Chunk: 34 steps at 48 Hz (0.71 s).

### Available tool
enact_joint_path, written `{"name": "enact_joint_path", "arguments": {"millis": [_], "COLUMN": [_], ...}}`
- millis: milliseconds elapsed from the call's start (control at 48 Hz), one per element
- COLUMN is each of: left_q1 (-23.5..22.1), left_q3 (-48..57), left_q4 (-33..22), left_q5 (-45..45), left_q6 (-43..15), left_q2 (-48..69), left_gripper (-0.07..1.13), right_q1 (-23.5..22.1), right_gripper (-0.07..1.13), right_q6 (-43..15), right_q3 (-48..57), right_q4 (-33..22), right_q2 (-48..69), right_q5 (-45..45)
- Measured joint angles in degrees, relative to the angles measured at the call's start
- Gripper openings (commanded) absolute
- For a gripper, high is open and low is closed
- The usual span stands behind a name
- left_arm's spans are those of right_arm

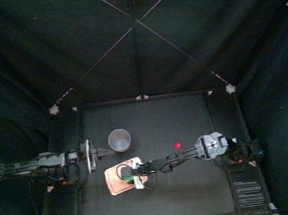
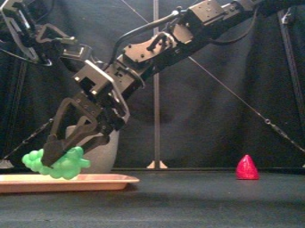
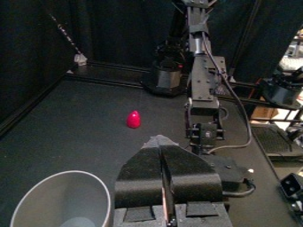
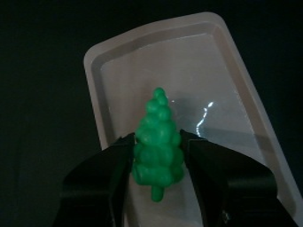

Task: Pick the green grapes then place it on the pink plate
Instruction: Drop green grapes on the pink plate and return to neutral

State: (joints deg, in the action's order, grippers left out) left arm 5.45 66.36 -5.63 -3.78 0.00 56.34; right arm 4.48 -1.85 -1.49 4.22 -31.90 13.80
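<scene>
Green toy grapes (image 2: 56, 164), a knobbly plastic bunch, hang clamped in the right gripper's (image 4: 158, 170) jaws just over the flat pink plastic tray (image 2: 110, 181); contact is unclear. Best to lower slightly, well inside the rim, then part the jaws gently and rise straight. The left gripper (image 3: 166, 155), jaws closed, rests beside a tall grey speckled cup (image 3: 59, 199).

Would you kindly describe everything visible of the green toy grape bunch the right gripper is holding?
The grape bunch is bright green, knobbly moulded plastic by its look, tapering to a point. The right gripper clamps its wider end between both jaws. It hangs low over the flat pink tray; contact with the tray cannot be judged.
</scene>
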Motion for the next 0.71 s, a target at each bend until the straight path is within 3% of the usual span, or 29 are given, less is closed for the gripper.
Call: {"name": "enact_joint_path", "arguments": {"millis": [292,500,708], "left_q1": [0.0,0.1,0.1], "left_q3": [0.0,-0.1,0.0], "left_q4": [-0.1,-0.1,0.0], "left_q5": [0.0,-0.1,-0.1], "left_q6": [0.0,0.0,0.1], "left_q2": [0.1,0.1,0.2], "left_gripper": [0.11,0.11,0.11], "right_q1": [-0.3,-0.1,0.4], "right_gripper": [0.96,0.97,0.97], "right_q6": [-0.3,-0.3,-0.3], "right_q3": [-1.1,-1.1,2.7], "right_q4": [-0.8,-3.0,-6.8], "right_q2": [-0.8,0.8,10.4], "right_q5": [0.0,0.6,-1.0]}}
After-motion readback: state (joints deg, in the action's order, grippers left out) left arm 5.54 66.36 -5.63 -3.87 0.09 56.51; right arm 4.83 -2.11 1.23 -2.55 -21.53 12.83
